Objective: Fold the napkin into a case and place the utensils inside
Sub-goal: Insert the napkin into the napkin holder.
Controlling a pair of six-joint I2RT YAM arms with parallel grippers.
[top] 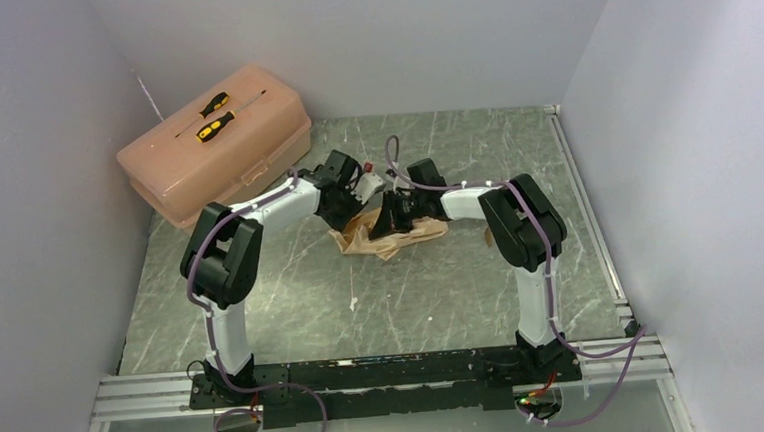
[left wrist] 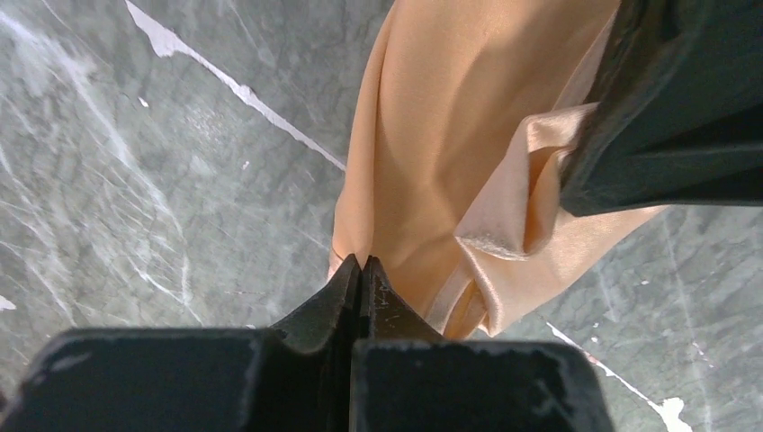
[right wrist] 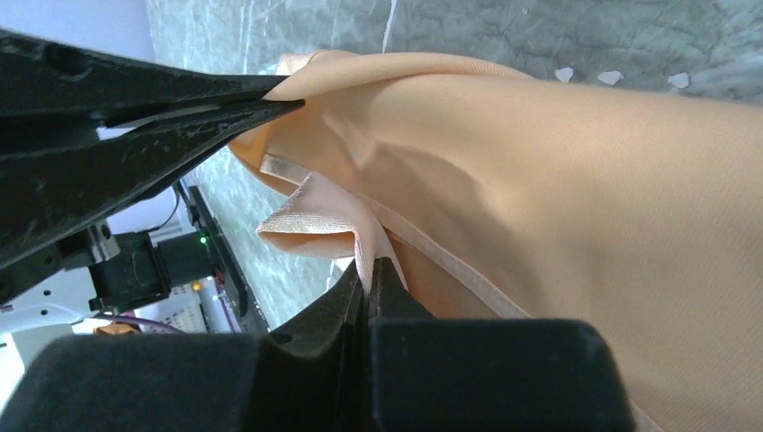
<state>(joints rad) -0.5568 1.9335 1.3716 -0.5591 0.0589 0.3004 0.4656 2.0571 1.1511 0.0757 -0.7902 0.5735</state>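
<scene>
Peach satin, the napkin is lying bunched on the table in the top view, with both arms meeting over it. No utensils are showing.

In the left wrist view, the left gripper is pinching tight on a cloth edge, apparently holding it raised.

In the right wrist view, the right gripper is clamping a hemmed corner, probably sharing tension so a fold can be laid.

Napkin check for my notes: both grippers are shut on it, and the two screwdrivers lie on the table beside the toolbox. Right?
The top external view shows the screwdrivers on the toolbox lid, not the table. Left gripper and right gripper are shut on the napkin.
</scene>
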